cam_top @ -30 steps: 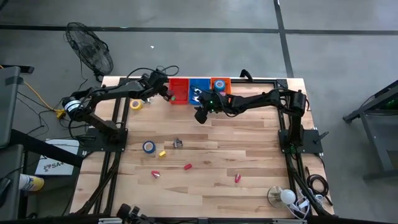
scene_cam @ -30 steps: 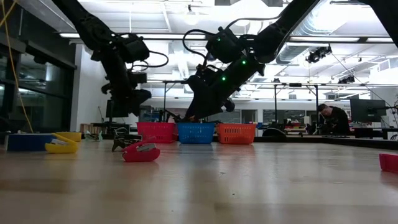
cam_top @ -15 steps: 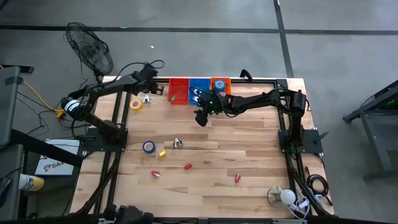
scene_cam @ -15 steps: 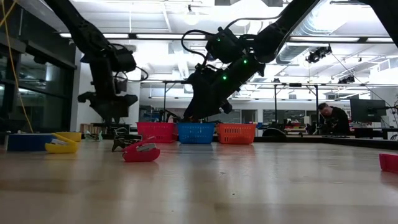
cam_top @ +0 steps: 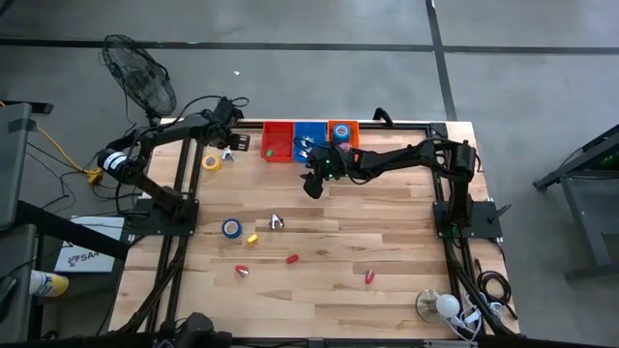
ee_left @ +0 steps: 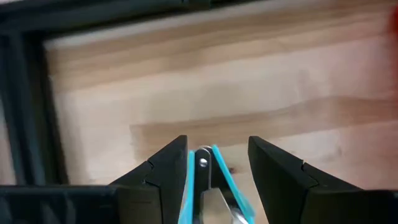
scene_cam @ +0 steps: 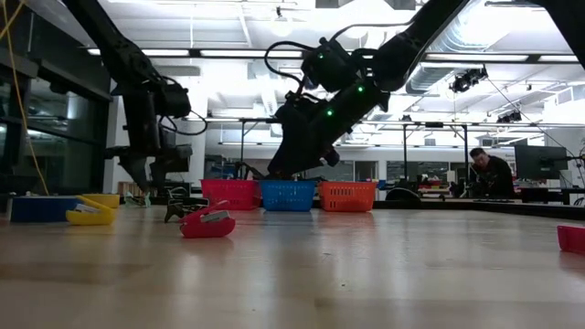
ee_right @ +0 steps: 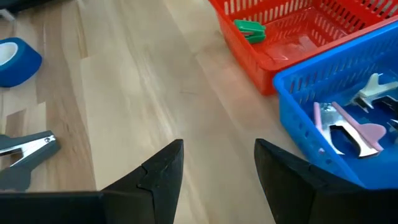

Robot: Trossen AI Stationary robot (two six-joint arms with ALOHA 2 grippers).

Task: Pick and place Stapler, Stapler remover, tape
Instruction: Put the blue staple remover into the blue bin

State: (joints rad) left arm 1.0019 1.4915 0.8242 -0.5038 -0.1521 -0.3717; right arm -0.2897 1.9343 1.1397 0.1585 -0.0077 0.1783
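Observation:
My left gripper (ee_left: 212, 155) is open, pointing down near the table's far left corner (cam_top: 229, 147). A light-blue stapler remover (ee_left: 210, 182) lies on the wood between its fingers. My right gripper (ee_right: 217, 149) is open and hangs over bare wood in front of the baskets (cam_top: 311, 186). A yellow tape roll (cam_top: 211, 162) and a blue tape roll (cam_top: 231, 228) lie flat on the table. A grey stapler remover (cam_top: 277, 221) lies beside the blue roll. Small red staplers (cam_top: 291, 259) lie toward the near edge. A green stapler (ee_right: 250, 28) sits in the red basket. My left gripper straddles the light-blue stapler remover's hinge end (ee_left: 203, 163) from above, one finger on each side, along its length. The remover lies on the table. Whether a finger (ee_left: 171, 171) touches it I cannot tell.
Red (cam_top: 278, 141), blue (cam_top: 309, 138) and orange (cam_top: 343, 130) baskets stand in a row at the far edge. The blue one holds several stapler removers (ee_right: 348, 127). A yellow block (cam_top: 252, 238) lies near the blue tape. Bare wood spreads over the table's right half.
My left gripper has moved from beside the red basket toward the table's left edge. It has turned to point down and lowered over the light-blue stapler remover. My right arm has kept nearly still.

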